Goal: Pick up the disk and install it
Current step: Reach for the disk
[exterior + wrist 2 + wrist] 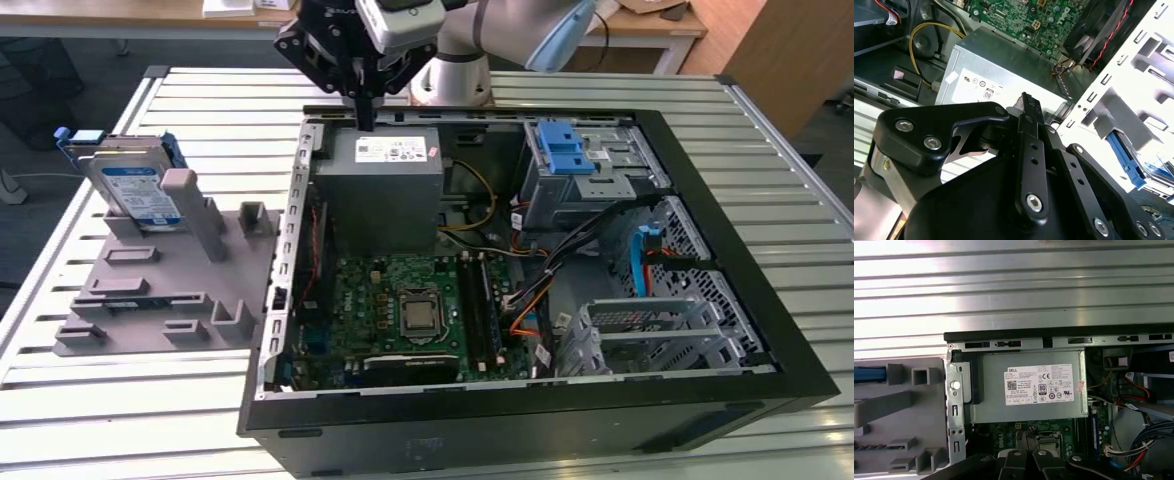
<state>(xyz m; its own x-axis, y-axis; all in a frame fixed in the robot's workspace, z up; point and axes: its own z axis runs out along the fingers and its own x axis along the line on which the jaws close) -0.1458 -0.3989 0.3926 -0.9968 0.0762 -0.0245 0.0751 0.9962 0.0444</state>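
Exterior view, silver-grey blue-bracketed hard disk [134, 190] upright on grey plastic fixture plate [154, 295] at the exterior view's left, black gripper [363, 120] well apart, pincer together and empty above grey metal power-supply box [384, 195], second wrist view, closed fingers [1027, 117] over that box, first wrist view, box's white sticker [1039, 385].

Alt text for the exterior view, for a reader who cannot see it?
The arm's gripper hangs shut and empty over the grey power-supply box inside an open computer case lying on a slatted metal table. The disk stands upright, untouched, in a grey fixture plate toward the exterior view's left, outside the case.
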